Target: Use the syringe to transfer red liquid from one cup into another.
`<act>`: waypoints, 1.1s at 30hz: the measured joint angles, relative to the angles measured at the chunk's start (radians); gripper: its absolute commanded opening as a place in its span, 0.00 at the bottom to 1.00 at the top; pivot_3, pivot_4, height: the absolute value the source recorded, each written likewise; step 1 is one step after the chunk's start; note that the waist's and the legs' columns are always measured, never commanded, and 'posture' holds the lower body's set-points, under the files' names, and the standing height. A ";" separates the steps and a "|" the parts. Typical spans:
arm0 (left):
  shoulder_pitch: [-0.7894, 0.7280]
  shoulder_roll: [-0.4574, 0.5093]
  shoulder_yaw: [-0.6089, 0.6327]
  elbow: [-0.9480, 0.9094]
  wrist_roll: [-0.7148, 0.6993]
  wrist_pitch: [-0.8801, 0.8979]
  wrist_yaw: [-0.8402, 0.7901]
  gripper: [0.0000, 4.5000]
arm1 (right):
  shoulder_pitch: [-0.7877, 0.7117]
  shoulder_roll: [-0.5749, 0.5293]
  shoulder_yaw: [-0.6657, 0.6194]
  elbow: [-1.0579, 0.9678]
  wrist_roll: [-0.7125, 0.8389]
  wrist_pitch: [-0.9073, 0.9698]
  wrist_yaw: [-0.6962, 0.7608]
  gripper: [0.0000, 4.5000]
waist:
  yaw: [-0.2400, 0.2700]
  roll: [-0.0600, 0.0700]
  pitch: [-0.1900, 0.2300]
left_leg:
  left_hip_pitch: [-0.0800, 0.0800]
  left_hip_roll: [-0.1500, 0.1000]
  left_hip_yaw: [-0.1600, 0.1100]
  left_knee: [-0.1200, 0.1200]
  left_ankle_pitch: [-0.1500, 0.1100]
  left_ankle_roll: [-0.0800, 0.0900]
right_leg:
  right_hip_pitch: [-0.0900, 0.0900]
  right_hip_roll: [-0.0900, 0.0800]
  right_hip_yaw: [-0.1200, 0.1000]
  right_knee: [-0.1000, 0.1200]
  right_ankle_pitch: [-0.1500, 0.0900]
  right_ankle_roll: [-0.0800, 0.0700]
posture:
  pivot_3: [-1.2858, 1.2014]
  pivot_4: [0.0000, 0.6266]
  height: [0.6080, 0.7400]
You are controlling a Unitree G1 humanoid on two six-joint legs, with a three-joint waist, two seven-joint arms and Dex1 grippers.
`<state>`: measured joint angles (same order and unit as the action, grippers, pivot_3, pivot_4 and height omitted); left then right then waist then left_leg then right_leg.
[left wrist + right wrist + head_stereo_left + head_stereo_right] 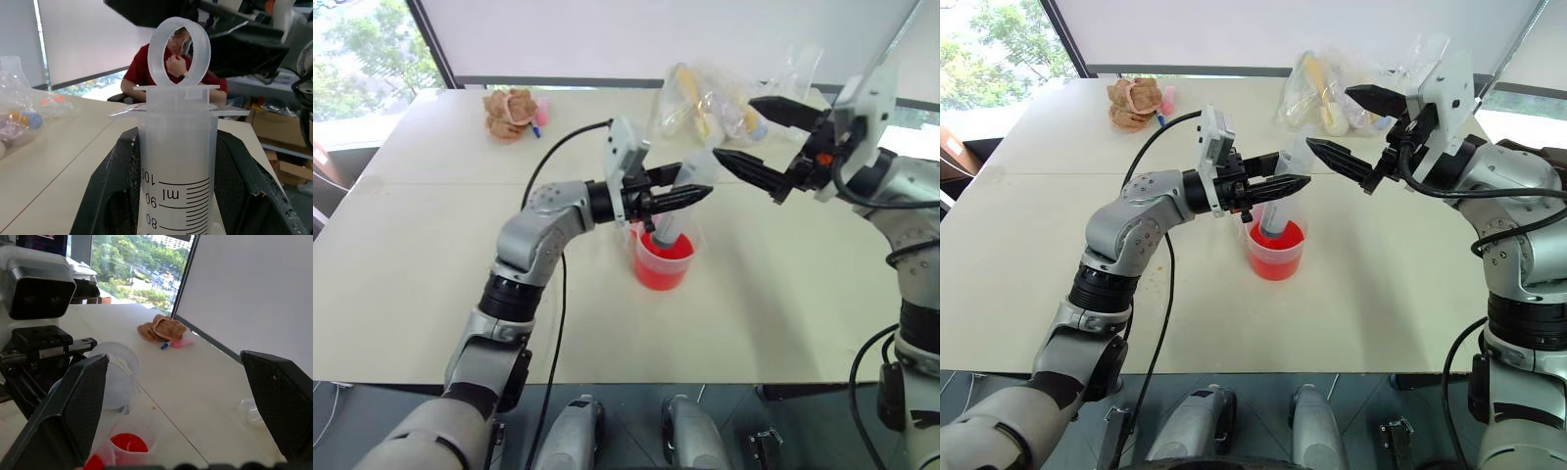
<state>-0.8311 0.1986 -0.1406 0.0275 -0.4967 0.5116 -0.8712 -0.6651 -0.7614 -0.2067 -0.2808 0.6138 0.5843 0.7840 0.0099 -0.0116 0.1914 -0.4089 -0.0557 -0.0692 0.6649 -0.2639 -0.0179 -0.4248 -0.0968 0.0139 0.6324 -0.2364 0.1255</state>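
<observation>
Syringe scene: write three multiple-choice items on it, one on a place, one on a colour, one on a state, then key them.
1. Where does the syringe stand?
A. flat on the table
B. tip down in a cup of liquid
C. among the bags at the far edge

2. What colour is the liquid in that cup?
A. red
B. blue
C. clear

3. How is the right gripper?
A. shut on the syringe
B. shut on nothing
C. open

Key: 1 B, the left gripper holds the barrel upright over the cup. 2 A, it shows bright red through the clear wall. 3 C, its fingers stand wide apart beside the plunger.
</observation>
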 measured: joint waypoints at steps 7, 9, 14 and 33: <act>0.021 -0.004 -0.001 -0.003 0.009 -0.015 -0.010 0.32 | 0.004 0.060 0.024 0.002 -0.014 0.005 -0.030 1.00 | -0.003 0.000 0.000 | 0.000 0.000 0.000 0.000 0.000 0.000 | 0.000 0.000 0.000 0.000 0.000 0.000 | 0.52 0.24 0.98; 0.036 -0.004 -0.001 -0.001 0.015 -0.018 -0.014 0.32 | 0.011 0.070 0.036 0.003 -0.024 -0.001 -0.030 0.88 | -0.002 0.000 0.000 | 0.000 0.000 0.000 0.000 0.000 0.000 | 0.000 0.000 0.000 0.000 0.000 0.000 | 0.52 0.24 0.98; 0.043 -0.008 -0.008 0.010 0.035 -0.019 -0.016 0.32 | 0.031 0.077 0.074 0.003 -0.030 -0.013 -0.001 0.36 | 0.001 0.000 0.000 | 0.000 0.000 0.000 0.000 0.000 0.000 | 0.000 0.000 0.000 0.000 0.000 0.000 | 0.52 0.24 0.98; 0.073 -0.045 -0.002 0.012 0.073 -0.073 0.011 0.32 | -0.007 0.079 0.092 0.058 -0.052 -0.061 0.027 0.01 | 0.000 0.000 0.000 | 0.000 0.000 0.000 0.000 0.000 0.000 | 0.000 0.000 0.000 0.000 0.000 0.000 | 0.52 0.24 0.98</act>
<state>-0.7576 0.1531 -0.1421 0.0392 -0.4241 0.4386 -0.8598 -0.6723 -0.6825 -0.1149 -0.2225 0.5622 0.5231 0.8112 0.0097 -0.0115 0.1914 -0.4087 -0.0561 -0.0690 0.6649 -0.2640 -0.0178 -0.4249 -0.0966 0.0140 0.6325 -0.2363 0.1255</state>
